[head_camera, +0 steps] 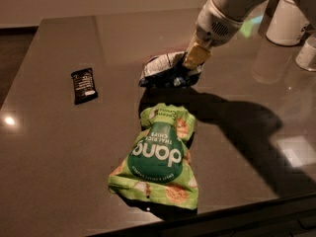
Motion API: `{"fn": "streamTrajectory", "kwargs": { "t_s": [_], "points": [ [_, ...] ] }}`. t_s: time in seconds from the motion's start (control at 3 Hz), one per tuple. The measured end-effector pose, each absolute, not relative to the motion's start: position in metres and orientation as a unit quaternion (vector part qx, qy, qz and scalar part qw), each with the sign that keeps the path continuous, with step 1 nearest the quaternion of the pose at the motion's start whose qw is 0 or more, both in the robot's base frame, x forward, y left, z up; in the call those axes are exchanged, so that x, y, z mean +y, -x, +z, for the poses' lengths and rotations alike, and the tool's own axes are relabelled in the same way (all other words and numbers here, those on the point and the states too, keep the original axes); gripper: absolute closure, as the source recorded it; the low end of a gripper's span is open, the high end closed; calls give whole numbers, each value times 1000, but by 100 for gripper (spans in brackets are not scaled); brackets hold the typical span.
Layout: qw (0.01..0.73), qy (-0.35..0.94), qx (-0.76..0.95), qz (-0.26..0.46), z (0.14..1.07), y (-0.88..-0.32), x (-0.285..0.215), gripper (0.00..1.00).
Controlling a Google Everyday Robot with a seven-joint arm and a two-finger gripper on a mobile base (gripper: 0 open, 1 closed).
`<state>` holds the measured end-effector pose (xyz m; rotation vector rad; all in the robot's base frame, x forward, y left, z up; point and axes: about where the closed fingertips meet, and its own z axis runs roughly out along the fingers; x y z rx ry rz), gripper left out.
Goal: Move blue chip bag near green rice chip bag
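claw (194, 58) on blue chip bag (165, 70), 1 o'clock

claw clamped on the bag's right end. Bag crumpled, at 12 o'clock of the green rice chip bag (158, 157), near but not touching. Black bar wrapper (84, 85) flat on the counter (54, 157) at 9 o'clock.

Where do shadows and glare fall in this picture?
Camera view: the hand, gripping the small wrinkly blue-white foil bag at upper centre, casts a dark shadow right of the large bright green bag; glare spots lie left and right on the glossy dark table.
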<state>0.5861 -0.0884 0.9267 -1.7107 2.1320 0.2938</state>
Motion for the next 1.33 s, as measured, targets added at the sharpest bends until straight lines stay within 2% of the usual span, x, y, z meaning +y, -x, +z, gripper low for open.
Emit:
{"fn": "streamTrajectory", "kwargs": {
  "t_s": [0.33,1.33],
  "points": [
    [184,623,752,114,917,-569,-81,84],
    [184,634,741,121,914,-558,-71,13]
  ]
}}
